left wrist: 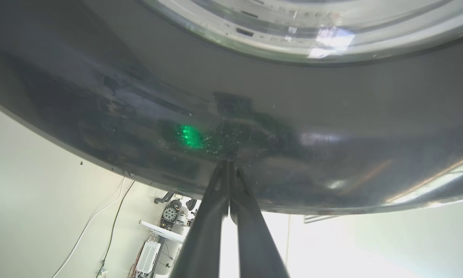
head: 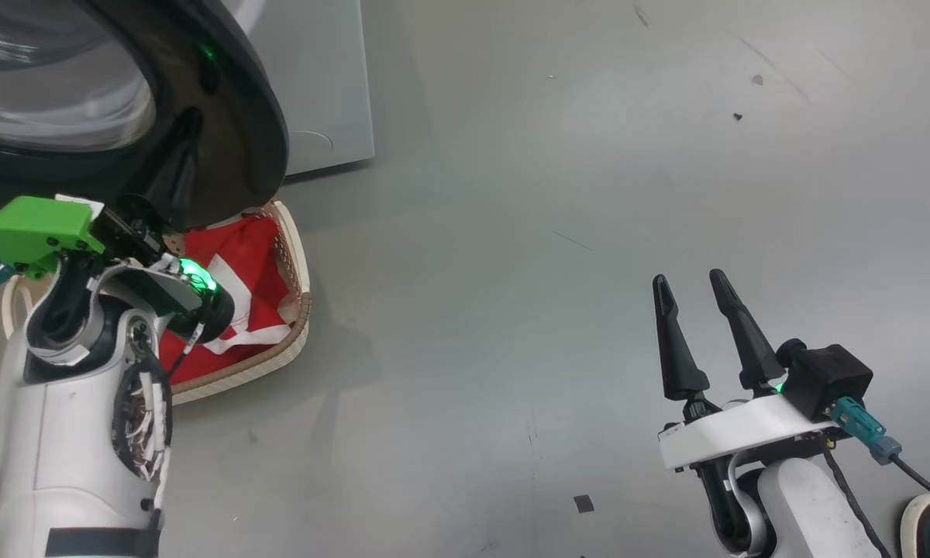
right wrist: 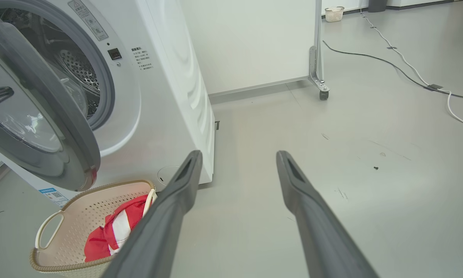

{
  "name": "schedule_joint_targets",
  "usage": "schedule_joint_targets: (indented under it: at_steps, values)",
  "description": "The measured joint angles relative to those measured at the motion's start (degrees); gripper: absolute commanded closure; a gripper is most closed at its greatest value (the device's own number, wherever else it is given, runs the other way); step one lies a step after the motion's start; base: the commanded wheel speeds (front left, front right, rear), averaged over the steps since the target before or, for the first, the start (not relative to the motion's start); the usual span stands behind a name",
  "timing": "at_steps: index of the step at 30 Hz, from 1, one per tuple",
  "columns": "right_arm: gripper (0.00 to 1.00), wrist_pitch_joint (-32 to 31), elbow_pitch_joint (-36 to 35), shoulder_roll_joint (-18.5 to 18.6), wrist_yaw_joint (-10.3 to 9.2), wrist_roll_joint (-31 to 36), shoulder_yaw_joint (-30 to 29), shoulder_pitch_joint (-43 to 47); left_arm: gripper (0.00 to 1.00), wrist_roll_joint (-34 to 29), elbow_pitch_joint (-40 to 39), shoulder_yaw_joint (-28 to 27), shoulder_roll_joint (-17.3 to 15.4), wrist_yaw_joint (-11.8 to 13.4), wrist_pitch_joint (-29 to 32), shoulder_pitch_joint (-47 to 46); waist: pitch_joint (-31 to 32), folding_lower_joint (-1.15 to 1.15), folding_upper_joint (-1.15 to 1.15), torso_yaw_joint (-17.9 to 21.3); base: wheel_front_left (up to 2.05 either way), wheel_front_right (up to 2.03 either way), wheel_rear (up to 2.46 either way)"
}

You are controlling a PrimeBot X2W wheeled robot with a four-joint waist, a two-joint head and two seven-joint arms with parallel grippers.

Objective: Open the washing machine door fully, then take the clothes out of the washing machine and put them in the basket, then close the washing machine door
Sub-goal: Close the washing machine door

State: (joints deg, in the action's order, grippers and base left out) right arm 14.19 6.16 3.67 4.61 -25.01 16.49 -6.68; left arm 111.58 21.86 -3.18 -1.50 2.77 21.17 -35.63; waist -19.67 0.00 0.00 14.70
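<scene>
We find the washing machine door (head: 256, 132) at ten o'clock in the head view, its wide glossy black rim swung out from the washing machine (right wrist: 166, 96) and hanging over the basket (head: 301, 256). In the right wrist view the door stands partly open at nine o'clock, and behind it we see the grey-ringed mouth and the steel drum (right wrist: 77, 69).

In its own wrist view the left hand (left wrist: 228, 164) has its two dark fingers pressed together with nothing between them. Their tips lie against the door's black rim just below the glass bowl, where they meet their own reflection beside a green glint.

The right hand (head: 688, 279) is at four o'clock in the head view, well apart from the door and the basket. Its fingers are spread wide and empty, pointing toward twelve o'clock above the grey floor (head: 511, 232).

The basket sits on the floor at eight o'clock in the head view, right in front of the machine and partly under the door's lower edge. The clothes (head: 240, 256), red with white stripes, lie inside it, heaped toward the side nearer the right hand. In the right wrist view a cable (right wrist: 389, 61) trails across the floor at two o'clock.
</scene>
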Motion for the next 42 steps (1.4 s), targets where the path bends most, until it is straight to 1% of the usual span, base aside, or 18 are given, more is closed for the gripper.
schedule_joint_targets:
  at_steps: [4, 7, 10, 13, 16, 18, 20, 23, 32, 42]
  values:
    - [0.00, 0.0, 0.0, 0.1, 0.02, 0.3, -1.3, -0.2, 1.00, -2.1, 0.9, 3.4, 0.0, -1.3, 1.1, 1.3, 1.0, 0.00, 0.00, -1.6, 0.00, 0.00, 0.00]
    - [0.00, 0.0, 0.1, 0.2, 0.02, 0.4, -2.4, -0.2, 1.00, -4.0, 1.6, 6.5, 0.0, -2.6, 2.1, 4.0, 1.9, 0.00, 0.00, -3.1, 0.00, 0.00, 0.00]
    - [0.00, 0.0, 0.1, 0.5, 0.03, 0.4, -3.6, -0.2, 1.00, -7.7, 1.9, 9.6, 0.0, -3.7, 2.5, 6.8, 2.9, 0.00, 0.00, -4.6, 0.00, 0.00, 0.00]
    - [0.00, 0.0, 0.1, 0.8, 0.03, 0.4, -4.6, -0.2, 1.00, -13.2, 1.9, 13.3, -0.2, -6.0, 2.7, 8.8, 3.9, 0.00, 0.00, -6.3, 0.00, 0.00, 0.00]
    - [0.00, 0.0, 0.1, 1.2, 0.07, 0.4, -5.4, -0.2, 1.00, -20.4, 1.5, 17.8, -3.1, -8.2, 2.9, 10.4, 5.0, 0.00, 0.00, -8.1, 0.00, 0.00, 0.00]
    - [0.00, 0.0, 0.1, 1.5, 0.37, 0.4, -5.9, -0.1, 1.00, -24.7, 1.4, 19.2, -5.3, -8.7, 2.1, 11.7, 5.8, 0.00, 0.00, -9.3, 0.00, 0.00, 0.00]
    - [0.00, 0.0, 0.1, 1.6, 0.37, 0.4, -6.3, -0.1, 1.00, -27.6, 1.1, 19.9, -6.8, -9.2, 0.5, 13.0, 6.5, 0.00, 0.00, -10.6, 0.00, 0.00, 0.00]
    - [0.00, 0.0, 0.1, 1.8, 0.38, 0.4, -6.9, 0.2, 1.00, -32.8, -0.3, 21.3, -8.2, -9.4, -2.4, 14.0, 7.6, 0.00, 0.00, -12.5, 0.00, 0.00, 0.00]
    - [0.00, 0.0, 0.1, 1.8, 0.62, 0.5, -7.7, 2.4, 1.00, -49.2, -3.5, 23.7, -12.9, -9.7, -15.1, 16.3, 10.8, 0.00, 0.00, -18.4, 0.00, 0.00, 0.00]
    - [0.00, 0.0, 0.1, 1.7, 0.82, 1.0, -7.3, 4.5, 1.00, -61.8, -5.7, 24.6, -16.0, -9.7, -28.7, 21.1, 14.2, 0.00, 0.00, -23.3, 0.00, 0.00, 0.00]
